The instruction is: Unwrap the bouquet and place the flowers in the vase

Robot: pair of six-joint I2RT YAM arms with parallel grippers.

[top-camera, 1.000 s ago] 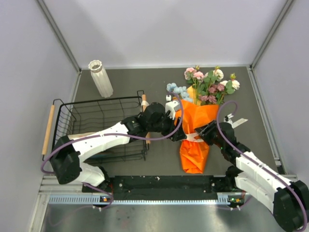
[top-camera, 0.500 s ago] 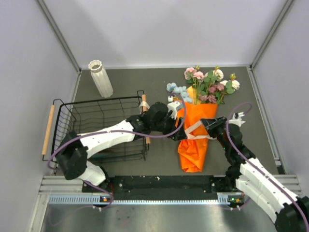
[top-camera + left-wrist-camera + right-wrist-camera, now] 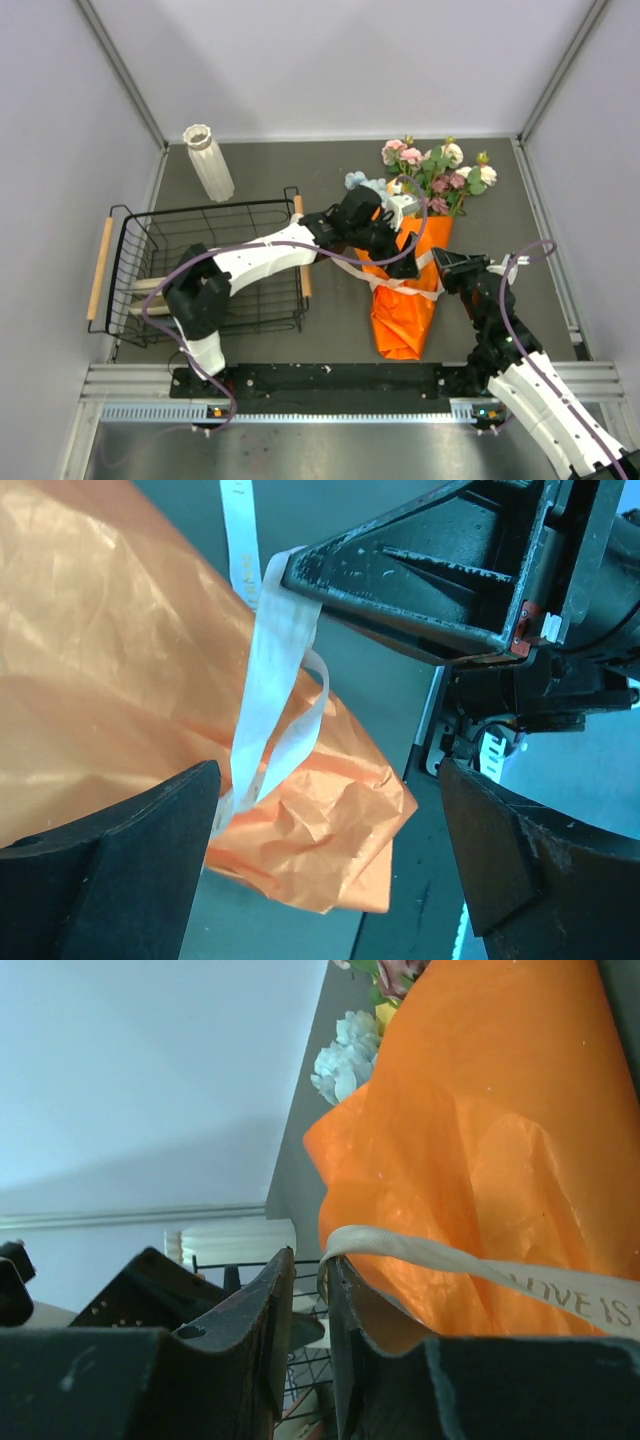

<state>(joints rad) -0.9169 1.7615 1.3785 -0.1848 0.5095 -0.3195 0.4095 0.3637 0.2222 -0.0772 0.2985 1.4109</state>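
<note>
Bouquet is lying flat on the table, right of centre. Its long axis is running near-to-far: the pointed tail of the orange wrap is facing the arm bases and the flowers are fanning out at the far end. Right gripper is sitting just to the right of the wrap's waist with its fingers pressed almost together, pinching the ribbon. From the right wrist view the band is stretching taut from the pinch across the orange paper. The left wrist view shows a loop hanging loose at the waist, so the tie is judged to be coming undone but not yet off. Left gripper is hovering over the upper half of the wrap, fingers spread wide and holding nothing. Key relation: the ribbon is leading off sideways to the robot's right, across the bouquet's long axis, so a further pull would be going that way, and the right arm is the nearer one for it. Vase is standing upright in the far left corner, well apart from the bouquet, beyond the wire dish rack. The left arm is the nearer one to it.
</note>
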